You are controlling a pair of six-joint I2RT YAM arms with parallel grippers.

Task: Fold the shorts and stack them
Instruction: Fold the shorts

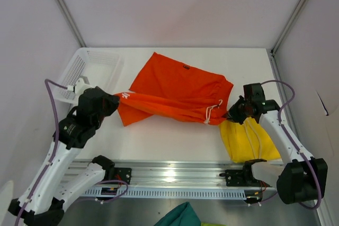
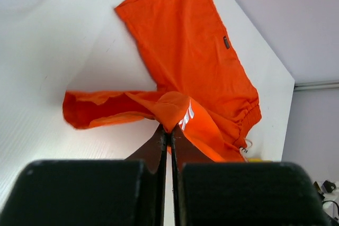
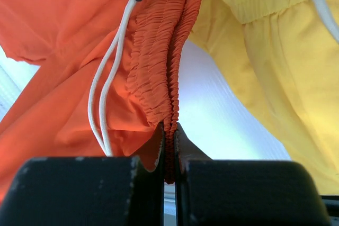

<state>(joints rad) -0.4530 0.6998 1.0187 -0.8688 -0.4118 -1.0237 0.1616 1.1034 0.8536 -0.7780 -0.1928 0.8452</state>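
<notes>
The left gripper (image 2: 168,132) is pinching shut on a corner of the orange shorts (image 1: 175,86), by a white mark (image 2: 188,116). The right gripper (image 3: 169,129) is squeezing shut on the crinkly waistband of the same shorts, next to the white strings (image 3: 108,104). The orange shorts are lying stretched between both grippers in the middle of the white bench (image 1: 175,141). The yellow shorts (image 1: 249,141) are lying just beside them, under the right arm. A white basket (image 1: 87,67) is sitting at the back left.
</notes>
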